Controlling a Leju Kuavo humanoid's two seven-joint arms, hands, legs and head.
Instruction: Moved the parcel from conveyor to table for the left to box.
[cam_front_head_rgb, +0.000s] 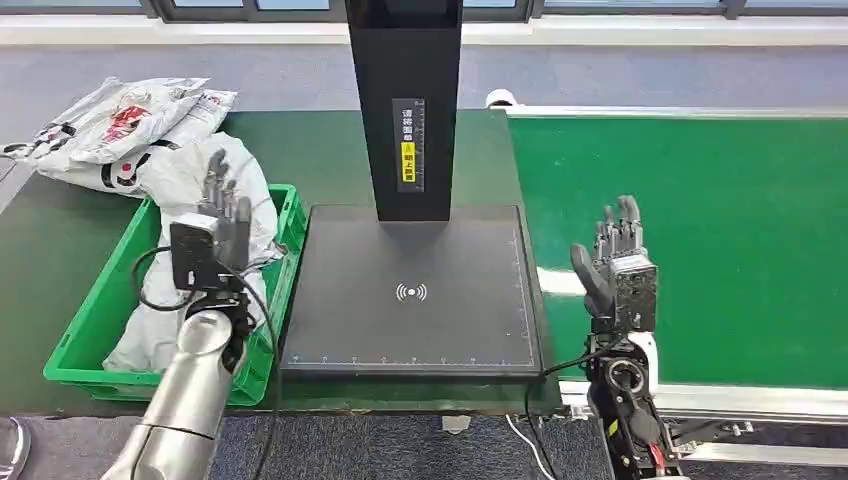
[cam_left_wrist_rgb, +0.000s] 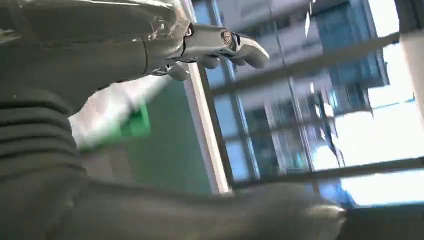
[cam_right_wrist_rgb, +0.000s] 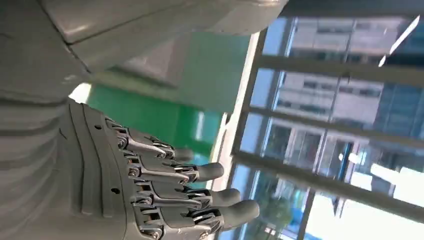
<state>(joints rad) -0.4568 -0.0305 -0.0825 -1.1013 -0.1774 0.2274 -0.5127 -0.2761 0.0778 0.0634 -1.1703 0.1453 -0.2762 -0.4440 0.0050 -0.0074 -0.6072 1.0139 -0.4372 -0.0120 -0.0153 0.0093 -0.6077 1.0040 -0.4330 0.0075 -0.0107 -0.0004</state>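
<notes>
Head view: two empty hands (cam_front_head_rgb: 222, 215) (cam_front_head_rgb: 618, 265)

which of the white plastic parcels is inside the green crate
The plain white crumpled bag under the left hand lies in the green plastic crate; the red-printed white bags lie on the table behind it.

The left robot hand (cam_front_head_rgb: 218, 225) has dark grey fingers on a black boxy wrist block, from which a black cable loops down to a smooth silver forearm (cam_front_head_rgb: 185, 395). The right robot hand (cam_front_head_rgb: 618, 270) is dark grey with a thick thumb; below it sits a black wrist with a round silver joint, white casing and yellow and red marks. Close up, its fingers (cam_right_wrist_rgb: 170, 187) show bare metal linkages and small screws.
</notes>
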